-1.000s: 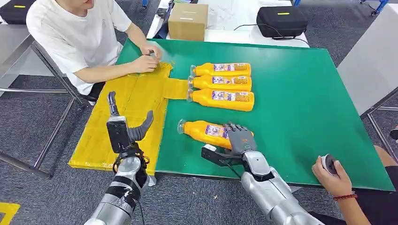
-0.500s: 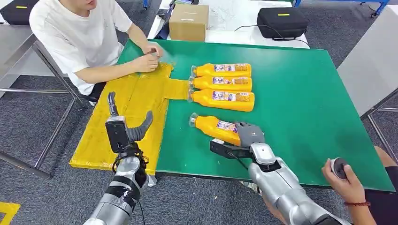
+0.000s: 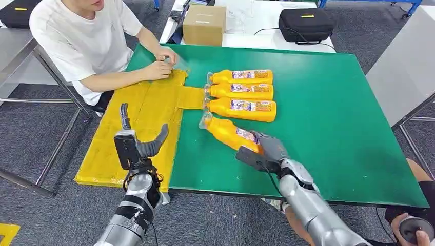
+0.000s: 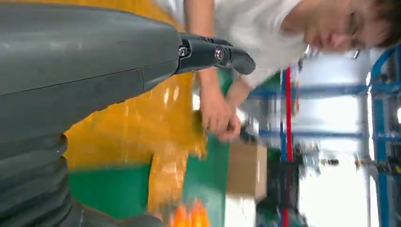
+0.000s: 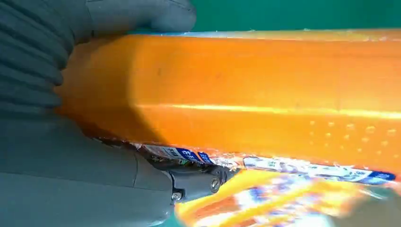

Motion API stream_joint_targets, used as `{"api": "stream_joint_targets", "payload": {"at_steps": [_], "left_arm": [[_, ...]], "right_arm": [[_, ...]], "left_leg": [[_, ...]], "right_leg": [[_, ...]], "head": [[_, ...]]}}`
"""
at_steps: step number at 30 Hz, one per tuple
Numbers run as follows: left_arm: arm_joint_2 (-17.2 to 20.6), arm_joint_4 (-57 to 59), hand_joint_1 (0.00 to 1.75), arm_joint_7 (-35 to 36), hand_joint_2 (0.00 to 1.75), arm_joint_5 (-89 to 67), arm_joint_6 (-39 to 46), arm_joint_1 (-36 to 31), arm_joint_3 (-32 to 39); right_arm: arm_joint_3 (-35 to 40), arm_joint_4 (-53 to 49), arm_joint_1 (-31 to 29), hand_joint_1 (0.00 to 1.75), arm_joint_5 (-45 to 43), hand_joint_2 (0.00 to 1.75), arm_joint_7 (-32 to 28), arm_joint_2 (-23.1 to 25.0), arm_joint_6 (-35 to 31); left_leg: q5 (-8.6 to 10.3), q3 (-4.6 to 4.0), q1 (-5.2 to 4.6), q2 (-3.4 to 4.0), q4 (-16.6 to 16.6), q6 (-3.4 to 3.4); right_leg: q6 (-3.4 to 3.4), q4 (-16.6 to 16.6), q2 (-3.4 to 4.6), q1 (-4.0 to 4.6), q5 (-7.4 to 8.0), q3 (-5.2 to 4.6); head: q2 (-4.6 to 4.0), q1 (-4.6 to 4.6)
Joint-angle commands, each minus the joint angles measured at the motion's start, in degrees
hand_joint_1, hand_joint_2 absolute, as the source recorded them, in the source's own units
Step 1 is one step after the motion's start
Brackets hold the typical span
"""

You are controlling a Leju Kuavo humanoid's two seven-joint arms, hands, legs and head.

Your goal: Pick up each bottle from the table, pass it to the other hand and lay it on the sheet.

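Note:
My right hand (image 3: 265,148) grips an orange bottle (image 3: 229,133) by its lower end and holds it tilted above the green table (image 3: 328,123), cap pointing toward the yellow sheet. Up close, the right wrist view has the held bottle (image 5: 265,90) against my right hand (image 5: 71,94). Three more orange bottles (image 3: 241,93) lie side by side farther back, caps toward the yellow sheet (image 3: 143,128). My left hand (image 3: 134,143) is raised over the sheet's near edge, fingers apart, holding nothing. From the left wrist I see my left hand (image 4: 94,71) over the yellow sheet (image 4: 142,127).
A person in a white shirt (image 3: 87,41) sits at the far left, hands (image 3: 161,64) on the sheet's far corner. A cardboard box (image 3: 204,24) and black case (image 3: 305,24) stand beyond the table. Another person's hand (image 3: 415,230) holds a small device at the near right.
My right hand has closed on the near bottle, lifted it off the table and swung it left and back toward the other bottles. The left hand has barely moved.

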Motion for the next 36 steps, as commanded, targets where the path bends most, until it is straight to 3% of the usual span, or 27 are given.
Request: {"api": "stream_joint_targets", "payload": {"at_steps": [1,2,4,6,7,14,21,26,28,29,36], "left_arm": [[-1.06,-3.45,0.0,11.48,1.75,20.34,-25.36,7.17,-8.21],[-0.57,-6.3,0.0,12.94,1.75,20.8,-27.22,9.61,-9.43],[1.02,-11.23,0.0,15.81,1.75,23.57,-34.67,14.86,-11.4],[1.35,-12.35,0.0,15.74,1.75,23.47,-35.31,16.6,-11.33],[2.48,-12.33,0.0,16.93,1.75,26.09,-39.52,16.88,-12.28],[7.31,-18.87,0.0,12.1,1.75,23.35,-51.8,22.2,-21.74],[7.38,-20.13,0.0,10.21,1.75,19.6,-50.49,21.56,-24.02],[7.36,-20.15,0.0,10.28,1.75,19.38,-50.06,21.44,-23.85],[7.32,-19.96,0.0,10.3,1.75,18.85,-49.03,21.41,-23.65],[7.22,-19.88,0.0,10.38,1.75,18.44,-48.51,21.34,-23.63],[5.37,-19.11,0.0,13.16,1.75,18.42,-41.95,20.46,-21.09]], "right_arm": [[-6.49,-31.48,21.81,1.75,-13.86,1.75,-4.54,4.68,-8.33],[-7.15,-32.05,22.33,1.75,-14.8,1.75,-5.55,4.91,-8.68],[-8.39,-32.98,23.45,1.75,-16.99,1.75,-7.14,5.47,-8.14],[-8.58,-33.16,23.89,1.75,-17.12,1.75,-7.35,5.43,-7.95],[-8.39,-32.96,23.8,1.75,-17.02,1.75,-7.96,5.46,-7.68],[-7.85,-30.81,23.25,1.75,-16.18,1.75,-9.9,6.81,-6.99],[-1.12,-26.6,20.52,1.75,-5.08,1.75,-9.3,7.38,-10.77],[-0.42,-26.21,20.4,1.75,-4.24,1.75,-9.12,7.51,-11.12],[-0.03,-26.04,20.25,1.75,-3.23,1.75,-9.02,7.12,-11.45],[0.36,-25.96,20.25,1.75,-2.46,1.75,-8.86,7.07,-11.77],[7.68,-26.19,20.61,1.75,7.84,1.75,-6.54,7.75,-18.4]], "left_leg": [[-0.15,0.25,0.1,-0.25,-0.09,-0.17],[-0.16,0.17,0.08,-0.45,-0.05,-0.13],[-0.26,0.05,0.03,-0.05,-0.04,-0.07],[-0.29,0.01,0.04,0.1,-0.08,-0.05],[-0.35,0.06,0.04,0.1,-0.06,-0.05],[-0.37,-0.14,-0.01,0.0,-0.06,0.05],[-0.38,-0.14,0.02,0.08,-0.06,0.08],[-0.39,-0.04,0.03,0.02,-0.1,0.08],[-0.7,0.44,0.18,0.14,0.02,-0.05],[-0.38,-0.08,0.04,-0.04,-0.08,0.09],[-0.45,-0.01,0.05,0.06,-0.05,0.05]], "right_leg": [[-0.18,-0.04,-0.24,0.1,-0.23,0.32],[0.0,0.03,-0.36,0.07,-0.45,0.31],[0.05,0.03,0.01,0.02,-0.39,0.15],[0.07,-0.04,0.14,0.02,-0.34,0.09],[0.06,-0.04,0.12,0.01,-0.38,0.14],[0.15,-0.08,0.03,-0.03,-0.42,-0.03],[0.15,-0.1,0.1,0.0,-0.38,-0.03],[0.15,-0.14,0.05,0.01,-0.41,0.09],[-0.02,-0.1,0.17,0.16,-0.65,0.58],[0.16,-0.14,-0.01,0.02,-0.42,0.08],[0.11,-0.08,0.08,0.03,-0.46,0.12]], "head": [[0.0,0.02],[0.0,0.04],[0.0,0.04],[0.0,0.02],[0.0,0.0],[0.0,0.04],[0.0,0.04],[0.0,0.04],[0.0,0.06],[0.0,0.04],[0.0,0.06]]}}
